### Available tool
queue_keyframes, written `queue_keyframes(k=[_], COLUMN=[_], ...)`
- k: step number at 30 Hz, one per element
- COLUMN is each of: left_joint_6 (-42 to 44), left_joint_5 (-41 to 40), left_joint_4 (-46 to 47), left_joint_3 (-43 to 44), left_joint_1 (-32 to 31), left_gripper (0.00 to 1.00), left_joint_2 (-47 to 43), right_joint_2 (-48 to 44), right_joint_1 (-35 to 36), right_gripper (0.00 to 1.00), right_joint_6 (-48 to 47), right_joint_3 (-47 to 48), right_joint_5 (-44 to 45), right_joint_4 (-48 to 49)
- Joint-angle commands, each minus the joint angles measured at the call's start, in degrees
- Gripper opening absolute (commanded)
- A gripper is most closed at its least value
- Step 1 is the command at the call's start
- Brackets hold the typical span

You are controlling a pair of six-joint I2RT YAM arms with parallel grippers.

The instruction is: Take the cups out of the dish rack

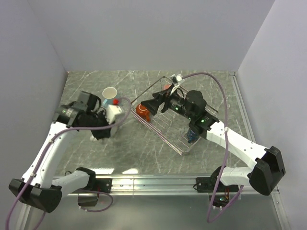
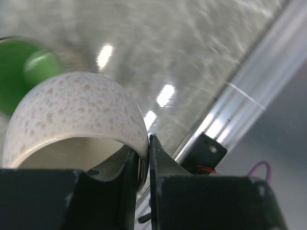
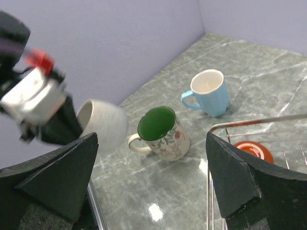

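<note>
Here, white mug (image 2: 72, 115) rim-pinched in the left gripper (image 2: 145, 158).

Grey marbled table (image 1: 144, 155), plain lilac walls (image 1: 153, 33)

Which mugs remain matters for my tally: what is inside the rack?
An orange-red mug sits at the rack's left end, a dark blue mug toward its near corner, something pinkish at the far edge. The right arm covers the middle; anything there is hidden.
</note>
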Motion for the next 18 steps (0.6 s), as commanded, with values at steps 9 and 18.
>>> queue_keyframes(k=[9, 18], left_joint_6=[-5.07, 1.34], left_joint_5=[-8.39, -3.03], left_joint_4=[11.41, 10.18], left_joint_3=[-19.0, -23.58], left_joint_1=[-14.19, -15.33], left_gripper=[0.0, 0.01], left_joint_2=[0.43, 1.05], right_joint_2=[-2.99, -4.4], right_joint_1=[0.99, 0.99], right_gripper=[1.0, 1.0], right_joint_6=[-1.78, -2.57], right_joint_3=[-2.94, -3.82], right_joint_5=[3.19, 5.04], right_joint_4=[-0.52, -1.49])
